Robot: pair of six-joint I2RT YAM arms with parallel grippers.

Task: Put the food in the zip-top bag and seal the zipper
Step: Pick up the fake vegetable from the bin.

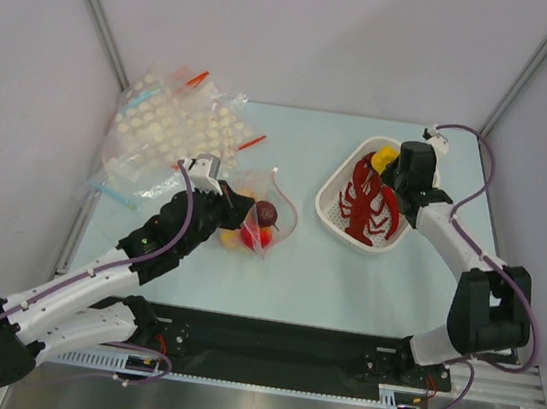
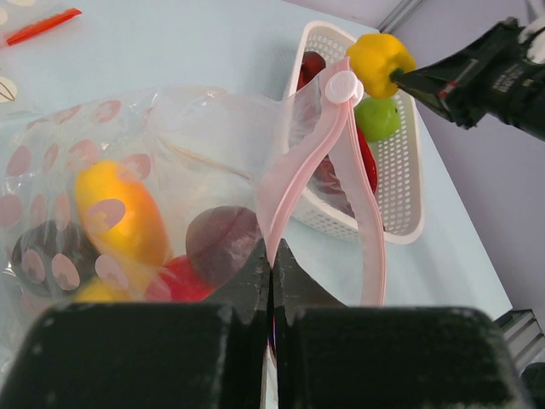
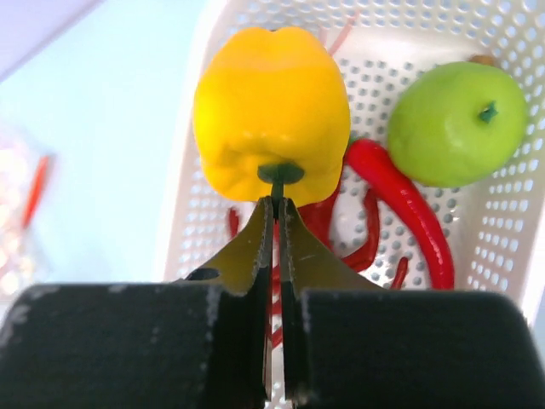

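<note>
The zip-top bag [image 1: 269, 222] lies left of centre, mouth held up, with my left gripper [image 1: 244, 205] shut on its zipper [image 2: 294, 170]. In the left wrist view the jaws [image 2: 272, 249] pinch the pink strip. Inside the bag are an orange-yellow mango [image 2: 119, 213], a dark purple fruit [image 2: 223, 243] and a red apple [image 2: 183, 283]. My right gripper [image 1: 391, 169] hangs over the white basket [image 1: 333, 197], shut on the green stem of the yellow bell pepper [image 3: 272, 111]; its jaws [image 3: 278, 203] meet just under the pepper. A green apple [image 3: 456, 123] and a red lobster [image 3: 400, 204] lie in the basket.
A pile of clear bags printed with white dots [image 1: 178, 126] lies at the back left, with red and blue zipper strips sticking out. A loose red strip [image 2: 43, 25] lies beyond the held bag. Grey walls and metal posts close in the table.
</note>
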